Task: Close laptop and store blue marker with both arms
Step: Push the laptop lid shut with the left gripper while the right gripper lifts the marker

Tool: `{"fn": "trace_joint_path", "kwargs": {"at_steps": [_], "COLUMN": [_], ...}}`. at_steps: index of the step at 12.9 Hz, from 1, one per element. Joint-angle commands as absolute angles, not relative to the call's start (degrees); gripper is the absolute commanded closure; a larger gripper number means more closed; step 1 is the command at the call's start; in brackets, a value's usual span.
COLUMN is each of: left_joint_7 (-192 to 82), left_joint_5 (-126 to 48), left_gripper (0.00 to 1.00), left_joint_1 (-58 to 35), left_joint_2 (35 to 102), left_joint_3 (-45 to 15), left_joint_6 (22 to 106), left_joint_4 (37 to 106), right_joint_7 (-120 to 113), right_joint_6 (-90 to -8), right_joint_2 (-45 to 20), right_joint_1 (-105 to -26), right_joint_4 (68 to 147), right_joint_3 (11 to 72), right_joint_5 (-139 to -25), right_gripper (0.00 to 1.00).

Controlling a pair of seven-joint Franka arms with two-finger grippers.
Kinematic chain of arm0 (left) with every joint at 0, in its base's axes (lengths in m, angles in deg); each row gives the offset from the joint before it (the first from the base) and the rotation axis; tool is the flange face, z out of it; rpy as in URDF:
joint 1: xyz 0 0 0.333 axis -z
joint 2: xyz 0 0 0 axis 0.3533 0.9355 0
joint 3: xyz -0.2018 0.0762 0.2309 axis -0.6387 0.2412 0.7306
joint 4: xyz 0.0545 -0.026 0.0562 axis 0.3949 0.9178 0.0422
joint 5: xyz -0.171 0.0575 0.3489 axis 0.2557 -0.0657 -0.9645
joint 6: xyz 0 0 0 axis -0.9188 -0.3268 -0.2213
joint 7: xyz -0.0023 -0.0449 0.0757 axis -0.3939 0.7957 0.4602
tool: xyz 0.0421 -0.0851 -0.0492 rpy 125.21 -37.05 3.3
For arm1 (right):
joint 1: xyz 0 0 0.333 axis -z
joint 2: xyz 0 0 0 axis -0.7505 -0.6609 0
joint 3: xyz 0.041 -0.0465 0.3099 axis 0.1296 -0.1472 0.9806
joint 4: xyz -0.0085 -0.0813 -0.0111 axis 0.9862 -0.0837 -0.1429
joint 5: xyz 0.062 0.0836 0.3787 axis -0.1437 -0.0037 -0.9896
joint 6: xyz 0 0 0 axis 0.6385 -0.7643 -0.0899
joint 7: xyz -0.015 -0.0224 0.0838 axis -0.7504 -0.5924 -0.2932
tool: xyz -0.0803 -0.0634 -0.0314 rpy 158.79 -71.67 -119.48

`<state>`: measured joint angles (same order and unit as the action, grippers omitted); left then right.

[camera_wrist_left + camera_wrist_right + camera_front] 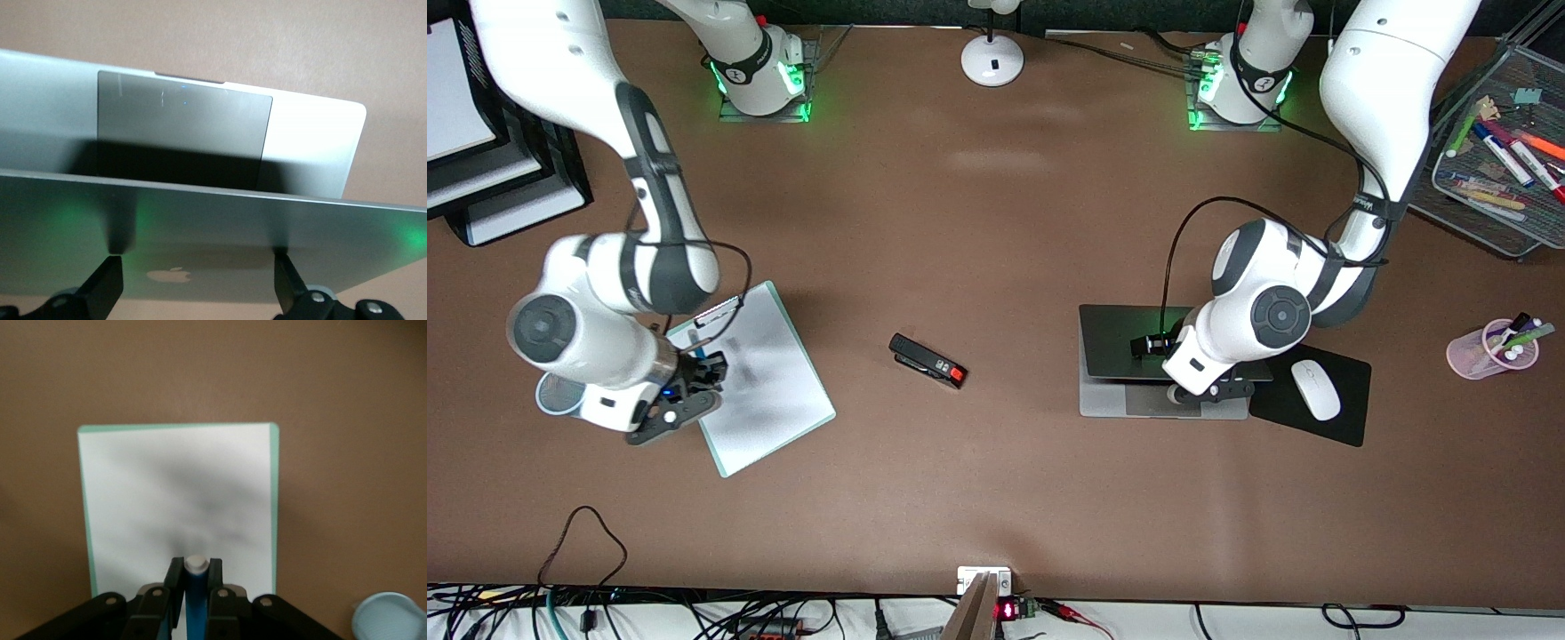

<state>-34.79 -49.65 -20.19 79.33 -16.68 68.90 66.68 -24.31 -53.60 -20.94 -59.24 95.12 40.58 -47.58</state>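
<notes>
Marker held, laptop lid low

Right gripper [193,590] pinches the blue marker [195,600] over the whiteboard [760,382]; left gripper [200,280], fingers spread, presses the laptop [200,233] lid; pink cup [1494,348] holds pens.

Looks like robot lab dressed as office desk, you've got two arms [605,293] bolted to brown table [996,498], cable mess along near edge, plus paper trays [480,169], mouse [1316,389], pen cup [1492,348].

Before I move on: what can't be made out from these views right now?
- Laptop keyboard and screen: hidden by the lowered lid in the left wrist view and in front view.
- Blue marker lower body: cut off by the picture's edge and the right tool.
- Light-blue cup: cut by the frame edge; contents unseen.
</notes>
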Motion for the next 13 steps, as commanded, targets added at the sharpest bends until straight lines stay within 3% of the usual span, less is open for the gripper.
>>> {"fn": "trace_joint_path", "kwargs": {"at_steps": [1, 5, 9, 13], "left_joint_7": [-34.9, -35.1, -35.1, -34.5], "left_joint_5": [-50.5, -50.6, -53.3, -56.0], "left_gripper": [0.00, 0.00, 0.00, 0.00], "left_joint_1": [-19.8, -19.4, -19.3, -19.8], "left_joint_2": [83.2, 85.9, 87.2, 84.0], "left_joint_3": [-15.8, -14.7, -14.3, -14.3], "left_joint_6": [70.6, 75.0, 75.1, 72.3], "left_joint_4": [62.7, 62.7, 62.6, 60.5], "right_joint_7": [-28.1, -39.1, -58.9, -72.4], "right_joint_6": [-48.2, -47.4, -58.3, -60.5], "right_joint_2": [-18.7, -18.0, -18.2, -19.1], "right_joint_1": [-59.1, -56.5, -51.1, -48.3], "right_joint_4": [90.8, 89.4, 90.6, 91.1], "right_joint_3": [40.6, 40.3, 40.6, 40.7], "right_joint_5": [-47.8, -48.4, -48.7, -56.8], "right_gripper": [0.99, 1.00, 1.00, 1.00]}}
